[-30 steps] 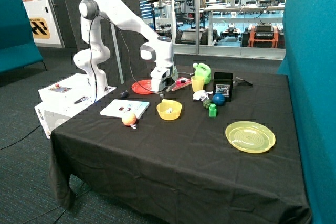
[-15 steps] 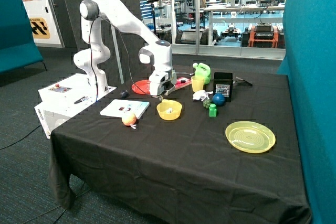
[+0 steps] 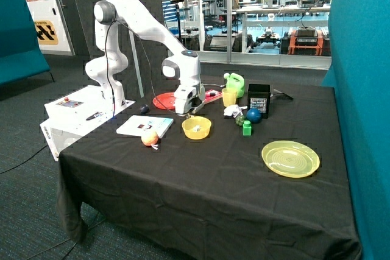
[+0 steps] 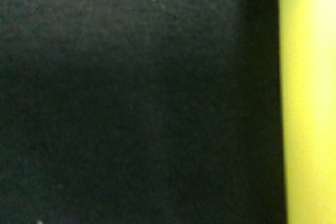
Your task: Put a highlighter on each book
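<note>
My gripper [image 3: 186,111] hangs low over the black cloth, between the red plate [image 3: 163,100] and the yellow bowl [image 3: 196,128]. The wrist view shows only cloth and the yellow highlighter. The pink-red book [image 3: 211,95] lies just behind the gripper, with a small pink and white highlighter [image 3: 212,94] on it. The white book with the teal edge [image 3: 144,126] lies in front of the plate, with an orange ball [image 3: 150,139] at its near corner.
A small black lump [image 3: 144,109] sits by the red plate. A green jug [image 3: 234,83], yellow cup [image 3: 229,97], black box [image 3: 258,99], blue ball [image 3: 253,115] and green block [image 3: 247,128] stand behind and beside the bowl. A yellow plate [image 3: 290,158] lies nearer the front.
The gripper has come down from in front of the pink-red book to just above the cloth beside the yellow bowl. Nothing else has moved.
</note>
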Robot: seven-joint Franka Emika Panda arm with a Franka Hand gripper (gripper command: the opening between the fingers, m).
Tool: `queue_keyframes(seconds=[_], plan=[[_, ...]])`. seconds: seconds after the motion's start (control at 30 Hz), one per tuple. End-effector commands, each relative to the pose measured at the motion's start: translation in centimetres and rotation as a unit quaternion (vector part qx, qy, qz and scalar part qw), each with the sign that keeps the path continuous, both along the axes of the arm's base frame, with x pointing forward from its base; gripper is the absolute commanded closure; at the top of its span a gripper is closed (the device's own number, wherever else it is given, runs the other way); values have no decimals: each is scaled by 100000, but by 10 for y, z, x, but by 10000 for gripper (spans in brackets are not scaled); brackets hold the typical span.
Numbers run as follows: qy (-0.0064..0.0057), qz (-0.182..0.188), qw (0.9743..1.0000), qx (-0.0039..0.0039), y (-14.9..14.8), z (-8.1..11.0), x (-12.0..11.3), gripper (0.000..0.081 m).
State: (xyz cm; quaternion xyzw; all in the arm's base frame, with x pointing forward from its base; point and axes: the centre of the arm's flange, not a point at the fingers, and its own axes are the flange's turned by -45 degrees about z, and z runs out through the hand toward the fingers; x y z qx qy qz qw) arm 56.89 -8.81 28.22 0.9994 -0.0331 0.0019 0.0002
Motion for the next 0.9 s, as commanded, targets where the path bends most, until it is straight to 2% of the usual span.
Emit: queue_keyframes(seconds=[0.0,0.37,0.87], plan=[[189,1076,99994,24,6,-4,9,324],[189,1860,99983,22,17,-9,12,345],[190,2113,99977,22,18,-13,13,371]])
